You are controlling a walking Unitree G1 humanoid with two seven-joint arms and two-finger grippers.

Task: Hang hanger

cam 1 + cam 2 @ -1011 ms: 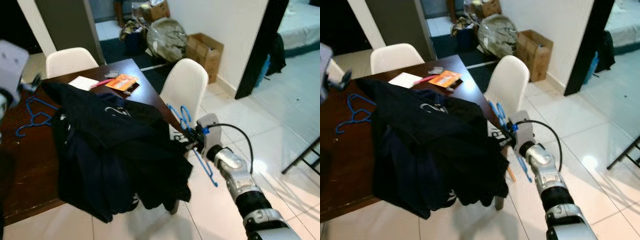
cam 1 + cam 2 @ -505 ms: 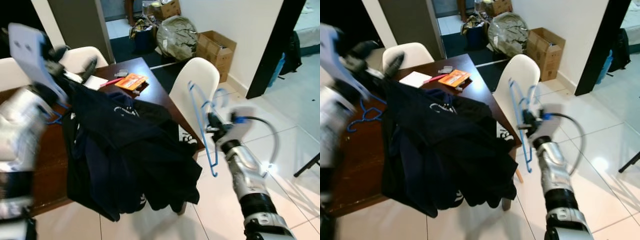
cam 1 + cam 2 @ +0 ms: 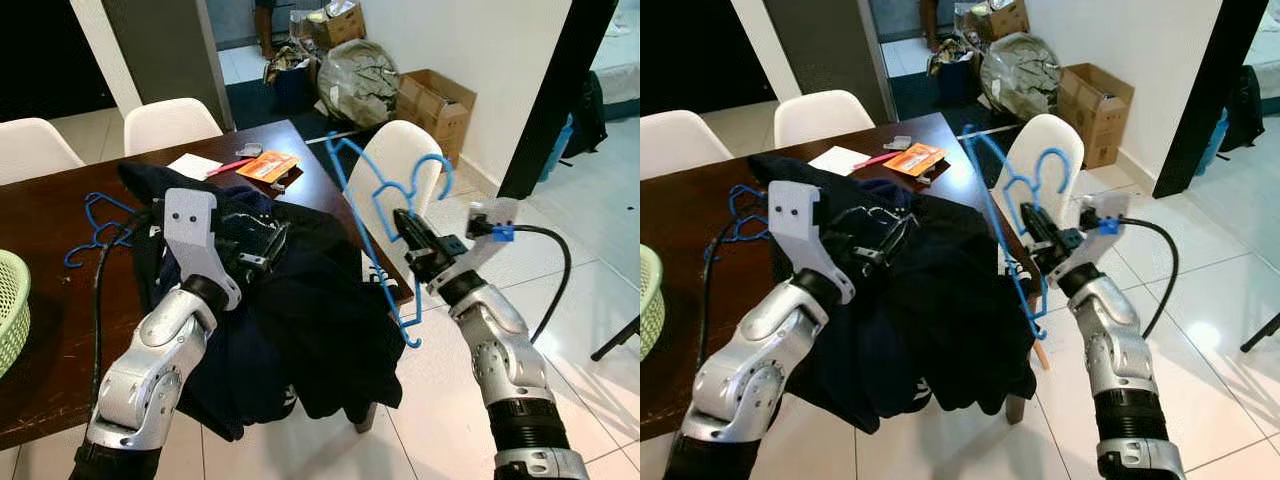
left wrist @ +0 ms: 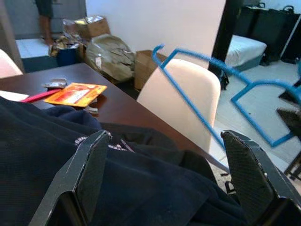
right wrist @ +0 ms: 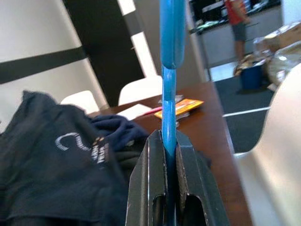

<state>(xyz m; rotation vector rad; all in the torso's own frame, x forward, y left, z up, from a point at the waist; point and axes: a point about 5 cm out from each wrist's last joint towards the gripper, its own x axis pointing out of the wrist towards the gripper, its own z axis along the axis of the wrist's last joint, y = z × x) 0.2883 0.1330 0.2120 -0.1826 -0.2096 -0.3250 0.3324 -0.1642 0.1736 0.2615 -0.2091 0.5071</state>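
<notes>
A blue plastic hanger (image 3: 372,215) stands up in the air beside the table's right edge, hook end high. My right gripper (image 3: 408,228) is shut on one of its thin bars; the right wrist view shows the fingers (image 5: 153,165) clamped on the blue bar (image 5: 168,108). A dark navy garment (image 3: 300,300) is heaped on the brown table (image 3: 40,350) and droops over its near edge. My left gripper (image 3: 268,236) hovers just over the garment, open; its two fingers (image 4: 91,165) stand wide apart with nothing between them.
A second blue hanger (image 3: 95,215) lies on the table's left part, near a green basket (image 3: 10,300). An orange packet (image 3: 268,165) and papers lie at the far end. White chairs (image 3: 395,170) ring the table. A cardboard box (image 3: 435,95) and bags sit beyond. A person (image 5: 237,19) stands far back.
My right gripper has turned the hanger and brought it up and toward the table. My left arm has swung down from the upper left to over the garment.
</notes>
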